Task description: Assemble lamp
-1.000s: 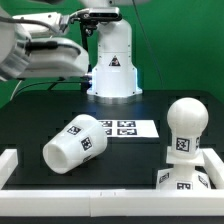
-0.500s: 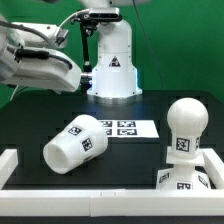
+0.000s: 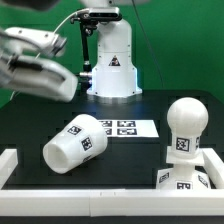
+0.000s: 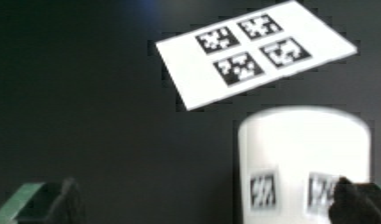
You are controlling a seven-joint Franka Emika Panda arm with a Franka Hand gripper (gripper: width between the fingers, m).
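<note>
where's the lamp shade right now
In the exterior view the shade lies on its side on the black table, toward the exterior view's left, just nearer the camera than the marker board.

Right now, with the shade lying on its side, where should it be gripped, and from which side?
Probably across the round wall of the shade, near its middle, coming down from above. It lies on its side, so both curved flanks are free.

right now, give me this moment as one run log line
gripper: open, empty | shade: on its side on table | bulb: upright
</note>
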